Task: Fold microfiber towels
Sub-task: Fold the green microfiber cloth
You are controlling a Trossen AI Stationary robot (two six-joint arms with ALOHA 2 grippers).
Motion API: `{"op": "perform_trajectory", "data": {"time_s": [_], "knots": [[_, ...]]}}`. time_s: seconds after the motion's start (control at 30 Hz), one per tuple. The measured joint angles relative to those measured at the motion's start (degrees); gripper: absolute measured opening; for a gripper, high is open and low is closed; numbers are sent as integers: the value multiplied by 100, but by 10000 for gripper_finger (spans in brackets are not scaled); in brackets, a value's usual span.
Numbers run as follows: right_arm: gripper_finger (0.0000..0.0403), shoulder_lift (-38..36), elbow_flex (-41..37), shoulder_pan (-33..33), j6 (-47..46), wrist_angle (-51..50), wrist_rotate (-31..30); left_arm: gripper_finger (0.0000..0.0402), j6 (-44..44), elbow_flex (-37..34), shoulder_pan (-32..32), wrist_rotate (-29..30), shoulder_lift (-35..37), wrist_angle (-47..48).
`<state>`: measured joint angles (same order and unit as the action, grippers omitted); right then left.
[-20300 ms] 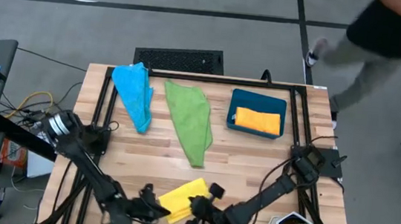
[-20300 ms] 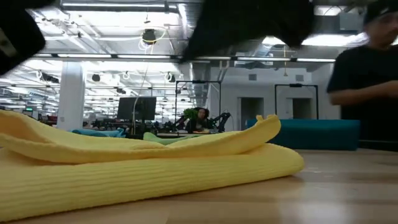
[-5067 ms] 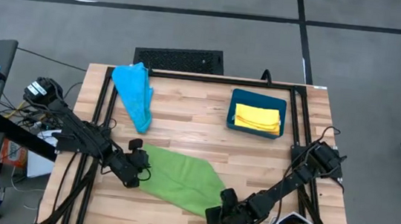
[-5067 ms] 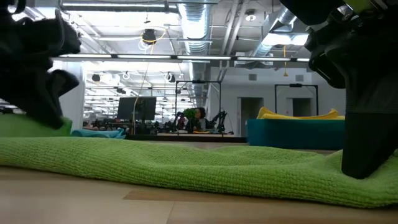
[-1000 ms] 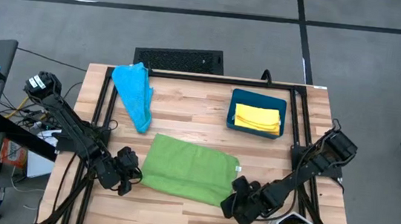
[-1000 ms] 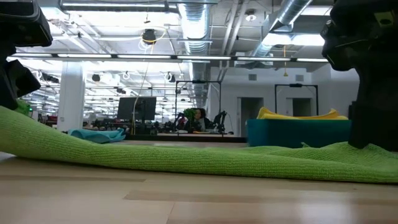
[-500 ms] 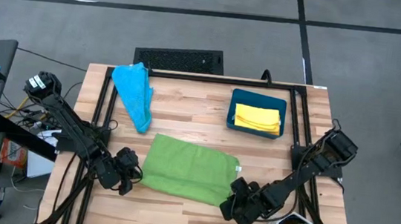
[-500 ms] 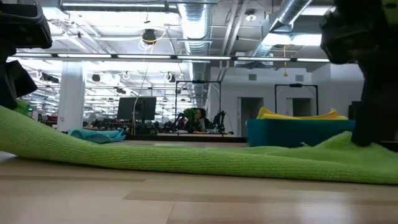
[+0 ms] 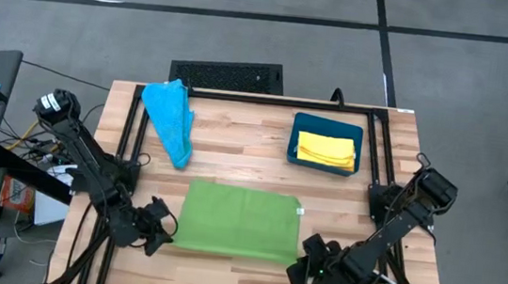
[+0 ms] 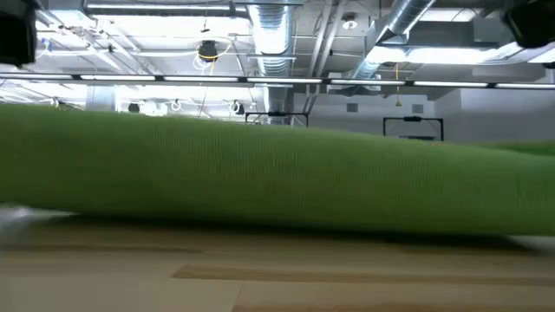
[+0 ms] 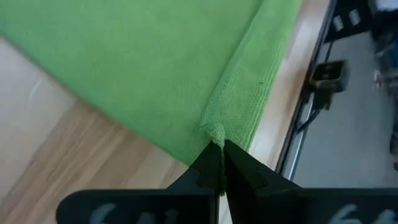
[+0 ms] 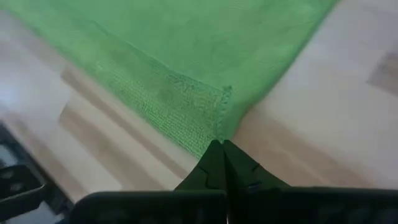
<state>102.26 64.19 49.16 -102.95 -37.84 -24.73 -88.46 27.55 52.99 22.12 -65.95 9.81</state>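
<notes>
Left gripper (image 9: 161,232) is pinched shut on the near-left corner of the green towel (image 9: 236,220), its fingertips (image 11: 216,160) closed on the hem in its wrist view. A second ago it sat a little farther up the table; it has drawn back toward the near edge. The towel, skewed then, now lies as a squared rectangle across the near middle of the wooden table (image 9: 234,154), and in the low view its near edge has risen to fill the width of the picture. Right gripper (image 9: 303,259), half open a second ago, has clamped on the near-right corner and also pulled nearer. Farther back, the light blue towel (image 9: 169,119) at left and the teal bin (image 9: 295,139) with the yellow towel (image 9: 326,151) at right are unmoved.
</notes>
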Motion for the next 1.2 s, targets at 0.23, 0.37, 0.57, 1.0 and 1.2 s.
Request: {"op": "perform_trajectory", "data": {"time_s": [0.23,0.37,0.57,1.0,1.2], "knots": [[7,-4,319,-290,-178,-960,-34,0,112,102,-278,352,0,547],[7,-4,521,-687,247,-1383,34,0,510,100,-643,299,0,646],[7,-46,610,-1154,551,-2042,162,0,1137,100,-1132,237,17,641],[7,-304,582,-1720,1238,-2729,208,0,1570,98,-1725,643,546,1567],[8,-299,396,-2207,1807,-2578,215,0,2035,96,-2067,632,482,1648]]}}
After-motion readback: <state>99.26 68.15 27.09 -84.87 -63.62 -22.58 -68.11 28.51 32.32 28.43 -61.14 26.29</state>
